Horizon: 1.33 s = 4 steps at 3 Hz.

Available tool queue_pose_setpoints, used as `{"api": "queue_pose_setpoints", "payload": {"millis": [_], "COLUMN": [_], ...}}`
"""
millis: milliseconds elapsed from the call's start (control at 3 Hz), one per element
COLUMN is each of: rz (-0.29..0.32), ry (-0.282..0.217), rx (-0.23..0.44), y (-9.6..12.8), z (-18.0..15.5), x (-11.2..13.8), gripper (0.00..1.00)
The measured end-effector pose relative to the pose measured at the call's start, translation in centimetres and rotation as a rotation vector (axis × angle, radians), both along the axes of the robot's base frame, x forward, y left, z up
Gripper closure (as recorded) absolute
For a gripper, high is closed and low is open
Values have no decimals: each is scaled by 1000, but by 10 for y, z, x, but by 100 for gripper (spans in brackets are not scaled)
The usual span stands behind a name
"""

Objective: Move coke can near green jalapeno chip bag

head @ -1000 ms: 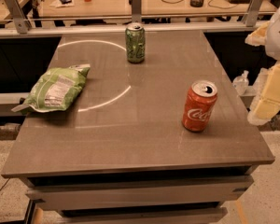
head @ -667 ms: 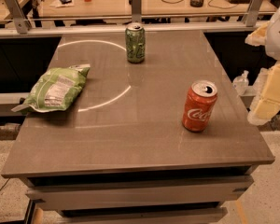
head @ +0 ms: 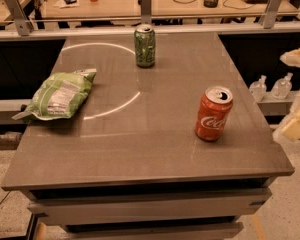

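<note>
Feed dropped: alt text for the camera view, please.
A coke can stands upright at the right of the table, a chip bag lies at its left, a green can at the back. The claw hangs beyond the right edge.

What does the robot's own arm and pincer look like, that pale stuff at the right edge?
Only a little shows, at the right edge just beyond the table. The pincer appears as a pale cream, blocky piece with smooth flat sides and a slanted end. Above it is another cream part of the arm, more rounded. No cables, markings or lettering can be seen on either.
</note>
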<state>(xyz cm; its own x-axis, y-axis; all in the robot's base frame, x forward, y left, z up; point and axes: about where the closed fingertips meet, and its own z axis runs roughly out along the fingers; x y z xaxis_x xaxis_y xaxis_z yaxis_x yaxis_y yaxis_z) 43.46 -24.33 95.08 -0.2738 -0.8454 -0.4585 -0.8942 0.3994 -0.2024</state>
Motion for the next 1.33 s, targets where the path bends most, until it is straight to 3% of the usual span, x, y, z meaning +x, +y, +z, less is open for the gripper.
{"api": "queue_pose_setpoints", "payload": {"millis": [333,667,1000,1333], "rz": [-28,7,29,22], "ry": [-91,-133,-182,-189], "rx": [176,369,556,623], "y": [-20,-14,2,12], "z": [-28,-44,-34,-28], "x": [-1,-6,-9,-7], "gripper": [0,0,0,0]}}
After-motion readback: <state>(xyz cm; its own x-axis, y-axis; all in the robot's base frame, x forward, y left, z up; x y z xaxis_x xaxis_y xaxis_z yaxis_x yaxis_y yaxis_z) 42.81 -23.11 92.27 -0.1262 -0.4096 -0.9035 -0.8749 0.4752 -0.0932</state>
